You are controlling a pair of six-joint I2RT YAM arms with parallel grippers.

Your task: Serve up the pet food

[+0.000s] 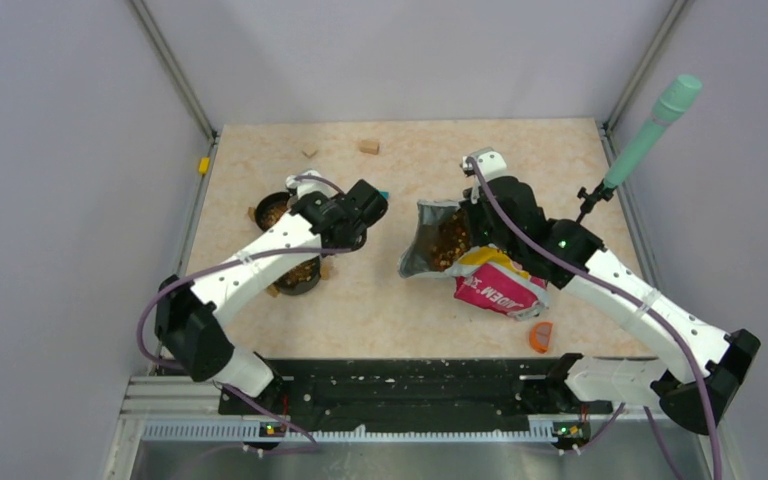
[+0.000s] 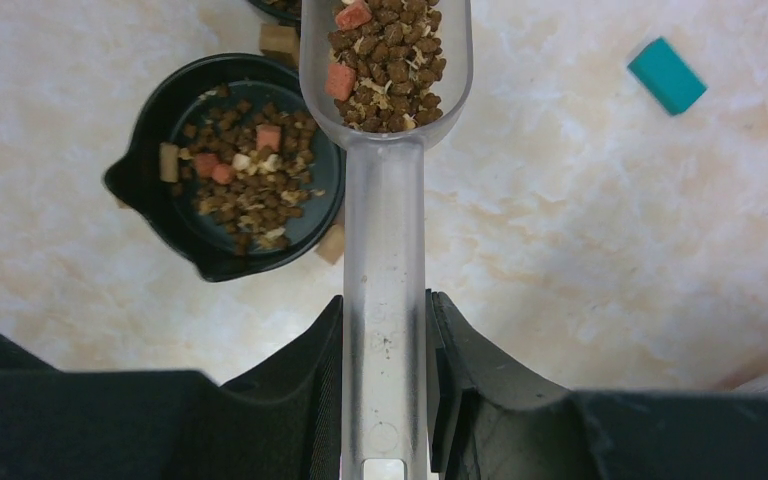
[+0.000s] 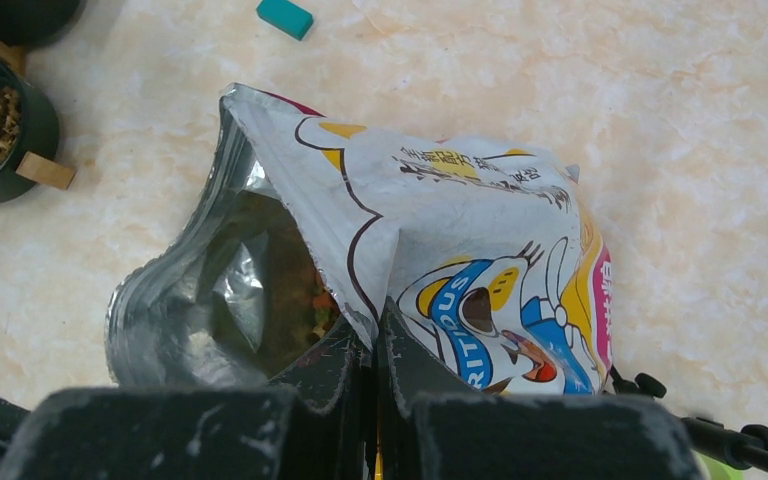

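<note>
My left gripper (image 2: 384, 312) is shut on the handle of a clear plastic scoop (image 2: 384, 215). The scoop's head is full of brown kibble (image 2: 388, 55) and is held above the table, just right of a black bowl (image 2: 150, 130) that holds kibble (image 2: 245, 175). In the top view the left gripper (image 1: 358, 208) is by two black bowls (image 1: 305, 287). My right gripper (image 3: 375, 340) is shut on the mouth edge of the cartoon-cat bag (image 3: 480, 220) and holds it open. Kibble (image 3: 295, 300) shows inside. In the top view the right gripper (image 1: 474, 226) is at the bag (image 1: 495, 285).
A second black bowl (image 2: 278, 8) lies past the scoop. Tan wooden blocks (image 2: 332, 243) sit against the bowls; others (image 1: 368, 146) lie at the back. A teal block (image 2: 667, 75) lies right of the scoop. An orange piece (image 1: 541, 336) and a green-tipped stand (image 1: 650, 125) are at the right.
</note>
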